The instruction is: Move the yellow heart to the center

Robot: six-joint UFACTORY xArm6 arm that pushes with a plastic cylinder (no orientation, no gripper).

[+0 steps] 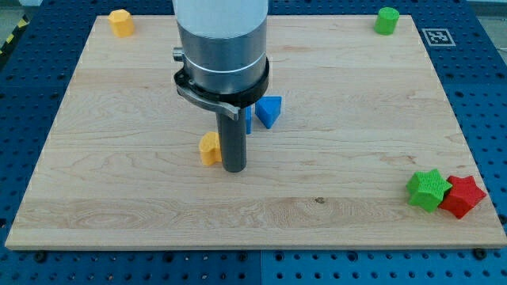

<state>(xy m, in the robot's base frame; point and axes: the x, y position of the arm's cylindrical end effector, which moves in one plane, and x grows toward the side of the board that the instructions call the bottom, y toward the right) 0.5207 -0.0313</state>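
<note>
A small yellow block (pixel 210 148), most likely the yellow heart, lies a little left of the board's middle. My tip (pixel 234 168) stands right beside it on its right, touching or nearly touching it. A second yellow block (pixel 120 22) sits at the board's top left corner; its shape is hard to tell. The arm's grey and white body hides the board above the tip.
A blue block (pixel 269 111) lies just right of the rod, with another blue piece (pixel 248 119) partly hidden behind it. A green block (pixel 387 20) sits at the top right. A green star (pixel 428 189) and a red star (pixel 463 195) touch at the bottom right.
</note>
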